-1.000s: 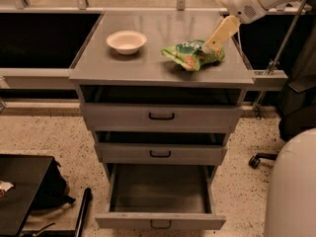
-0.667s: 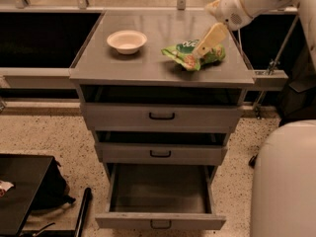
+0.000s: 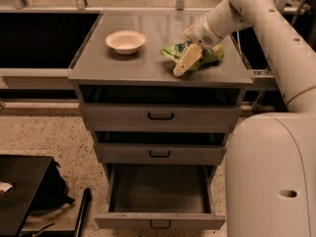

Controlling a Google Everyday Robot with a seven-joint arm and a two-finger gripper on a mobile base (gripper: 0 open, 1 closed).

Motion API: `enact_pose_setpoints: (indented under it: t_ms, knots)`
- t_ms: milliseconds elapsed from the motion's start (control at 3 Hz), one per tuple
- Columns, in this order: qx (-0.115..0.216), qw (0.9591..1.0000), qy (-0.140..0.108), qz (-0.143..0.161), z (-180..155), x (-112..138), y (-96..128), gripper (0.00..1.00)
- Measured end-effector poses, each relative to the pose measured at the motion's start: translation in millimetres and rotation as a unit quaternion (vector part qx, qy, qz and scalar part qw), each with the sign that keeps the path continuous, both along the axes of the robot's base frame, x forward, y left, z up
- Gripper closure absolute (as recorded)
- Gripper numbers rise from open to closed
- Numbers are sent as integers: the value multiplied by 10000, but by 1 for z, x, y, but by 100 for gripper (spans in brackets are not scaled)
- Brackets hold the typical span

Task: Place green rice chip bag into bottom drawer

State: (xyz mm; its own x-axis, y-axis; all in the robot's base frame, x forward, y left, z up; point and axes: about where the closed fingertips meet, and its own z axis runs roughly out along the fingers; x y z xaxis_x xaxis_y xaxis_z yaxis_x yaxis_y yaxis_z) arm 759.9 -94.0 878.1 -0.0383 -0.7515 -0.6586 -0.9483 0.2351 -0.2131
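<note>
The green rice chip bag (image 3: pixel 210 55) lies on the right part of the grey cabinet top (image 3: pixel 148 68), crinkled, with white and orange print. My gripper (image 3: pixel 184 62) reaches down from the upper right and sits over the bag's left front part, hiding its middle. I cannot see whether it touches the bag. The bottom drawer (image 3: pixel 159 194) is pulled open below, and its flat grey floor holds nothing. Its small black handle (image 3: pixel 159 224) shows at the front edge.
A white bowl (image 3: pixel 125 41) stands on the left part of the cabinet top. The two upper drawers (image 3: pixel 160 116) are partly open. My arm and white base (image 3: pixel 269 172) fill the right side. A black table (image 3: pixel 19 191) and a bag stand on the floor at lower left.
My gripper has come down and to the left, from beside the bag's right edge to over its front left part. The arm now fills more of the right side. The bag has stayed in place.
</note>
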Motion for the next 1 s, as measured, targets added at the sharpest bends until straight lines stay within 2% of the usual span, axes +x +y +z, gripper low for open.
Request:
enact_pose_setpoints:
  t_ms: [333,667,1000]
  knots:
    - [-1,10000,0,-1,0,0,0,0]
    - [-121,9998,4,-134,0,3,-11,0]
    - [-266,9985,-53,-485,3,8,-40,0]
